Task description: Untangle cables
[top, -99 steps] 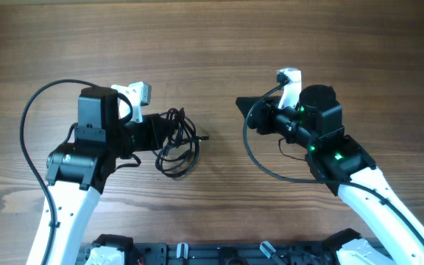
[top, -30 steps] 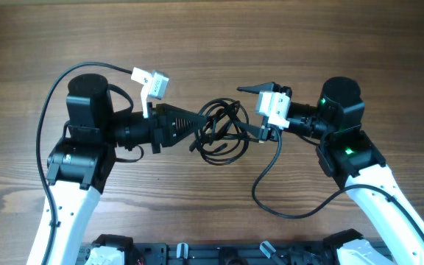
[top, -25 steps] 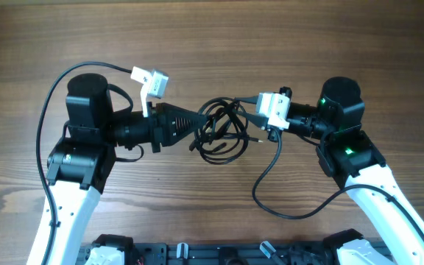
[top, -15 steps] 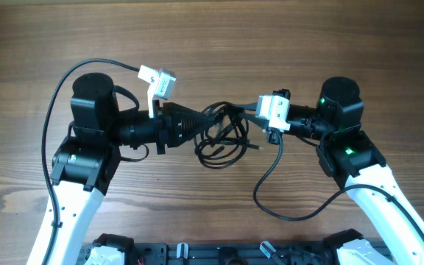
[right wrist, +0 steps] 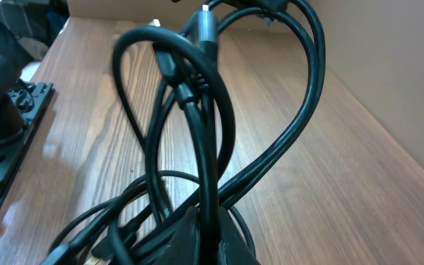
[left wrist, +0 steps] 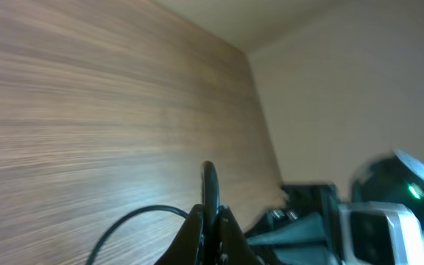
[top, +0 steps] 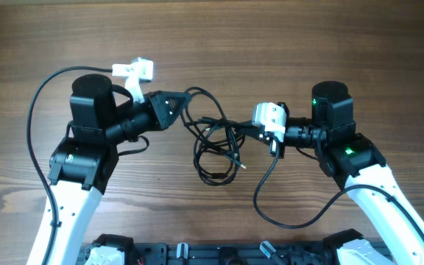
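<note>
Since approx. half a sec ago the left tool [top: 177,105] has swung up and back toward its own side, dragging one strand w/ it. The right tool [top: 246,126] has dropped a little toward the near edge. The cables [top: 219,131] have opened from a tight clump into longer, looser loops.

Cables now sit mid-counter [top: 212,44], strung btwn the two tools, w/ the biggest loop sagging toward the near edge. We can't tell whether that loop rests on the wood or hangs just above it.

Left tool is pressed together on a single cord: the left wrist view shows it standing up from btwn the closed fingers. Right tool is also pinching, at the base of the bunch. Its own view shows several cords crossing right in front, and we can't tell how many are in the pinch.

Handling, as we judge it:
- Very light and springy, so no load on either arm. They keep their curved loops even where slack.
- Jackets look smooth, so a strand may slip through a light pinch. Crossings will likely bind rather than slide.
- Plug tips are prob. the snag points, and hard pulls could tighten the knot.

Best hold, we think, is one strand only, outside the tangle and near a free end. Avoid grabbing through the bundle.
</note>
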`<state>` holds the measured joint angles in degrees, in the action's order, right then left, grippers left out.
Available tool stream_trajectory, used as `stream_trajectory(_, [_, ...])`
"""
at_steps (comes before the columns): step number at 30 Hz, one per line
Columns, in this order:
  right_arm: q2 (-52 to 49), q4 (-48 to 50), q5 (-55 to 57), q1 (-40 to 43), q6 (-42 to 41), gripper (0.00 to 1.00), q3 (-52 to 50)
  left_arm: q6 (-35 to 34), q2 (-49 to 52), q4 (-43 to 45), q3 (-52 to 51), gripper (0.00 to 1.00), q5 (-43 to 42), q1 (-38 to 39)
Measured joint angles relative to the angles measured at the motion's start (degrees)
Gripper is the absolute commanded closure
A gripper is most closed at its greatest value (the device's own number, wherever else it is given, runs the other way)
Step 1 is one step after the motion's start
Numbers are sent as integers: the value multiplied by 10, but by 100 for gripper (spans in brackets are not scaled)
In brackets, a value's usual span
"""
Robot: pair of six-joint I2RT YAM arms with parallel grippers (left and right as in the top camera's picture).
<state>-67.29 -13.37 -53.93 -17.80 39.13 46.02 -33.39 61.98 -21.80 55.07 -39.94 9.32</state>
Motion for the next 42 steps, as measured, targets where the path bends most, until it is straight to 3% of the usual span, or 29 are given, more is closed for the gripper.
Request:
stream_trajectory(6, [0, -14, 0, 0, 2, 96, 0, -30, 0, -44, 0, 96, 81, -5])
stream_trajectory(11, [0, -123, 32, 0, 3, 96, 2, -30, 0, -46, 0, 96, 88, -5])
stream_trajectory(15, [0, -153, 52, 0, 2, 96, 2, -31, 1, -2, -2, 96, 74, -5])
stream_trajectory(16, [0, -153, 54, 0, 2, 96, 2, -31, 1, 6, -2, 89, 68, -5])
stream_trajectory(17, [0, -152, 56, 0, 2, 96, 2, -31, 1, 10, -2, 49, 62, -5])
stream_trajectory(18, [0, -151, 56, 0, 2, 96, 2, -36, 1, 10, -2, 0, 60, -5])
stream_trajectory(26, [0, -89, 69, 0, -45, 96, 2, -19, 1, -67, -1, 0, 62, -10])
stream_trajectory(29, [0, -69, 69, 0, -79, 96, 2, 49, 1, -142, 1, 5, 63, -10])
stream_trajectory(33, [0, -5, 70, 0, -179, 96, 2, 212, 1, -232, 1, 2, 59, -11])
stream_trajectory(37, [0, 17, 43, 0, -263, 96, 1, 363, 2, -243, 1, 0, -13, -11])
stream_trajectory(42, [0, 19, -16, 0, -290, 96, 2, 417, 2, -211, 1, 0, -37, -11])
